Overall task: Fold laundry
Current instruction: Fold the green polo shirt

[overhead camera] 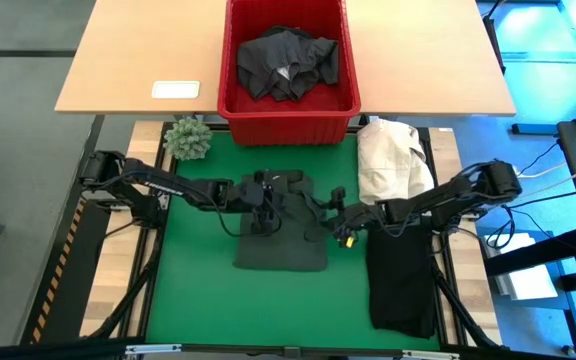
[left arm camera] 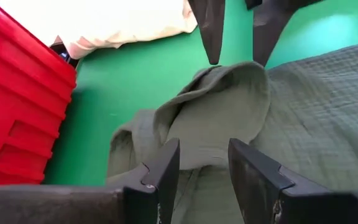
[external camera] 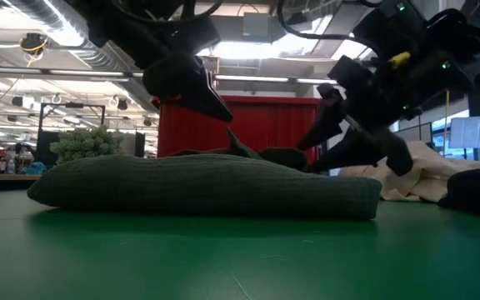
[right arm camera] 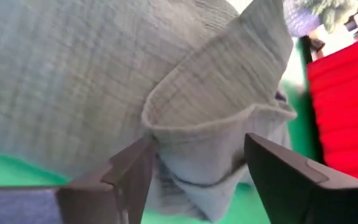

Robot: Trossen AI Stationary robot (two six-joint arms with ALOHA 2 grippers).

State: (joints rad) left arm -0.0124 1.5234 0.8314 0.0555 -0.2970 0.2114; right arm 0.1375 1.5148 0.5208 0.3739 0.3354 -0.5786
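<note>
A dark green textured cloth garment (overhead camera: pixel 280 245) lies folded mid-mat, one corner bunched upward (a raised fold). A black garment (overhead camera: pixel 401 280) lies flat beside it; crumpled dark grey garments (overhead camera: pixel 288 62) fill the red basket.

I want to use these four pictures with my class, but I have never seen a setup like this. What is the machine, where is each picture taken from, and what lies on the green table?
It is a robot with two dark arms, each ending in a two-finger gripper. One picture looks straight down from above, one looks level across the table top, and two come from cameras on the arms' wrists.

On the green mat lies a dark green garment, partly folded. Both grippers meet at a raised fold on its far edge: the left gripper has its fingers open near that fold, and the right gripper stands open at it from the other side.

Behind is a red basket with more dark laundry. To the right lie a cream cloth heap and a black garment. A small green plant stands at the left.
</note>
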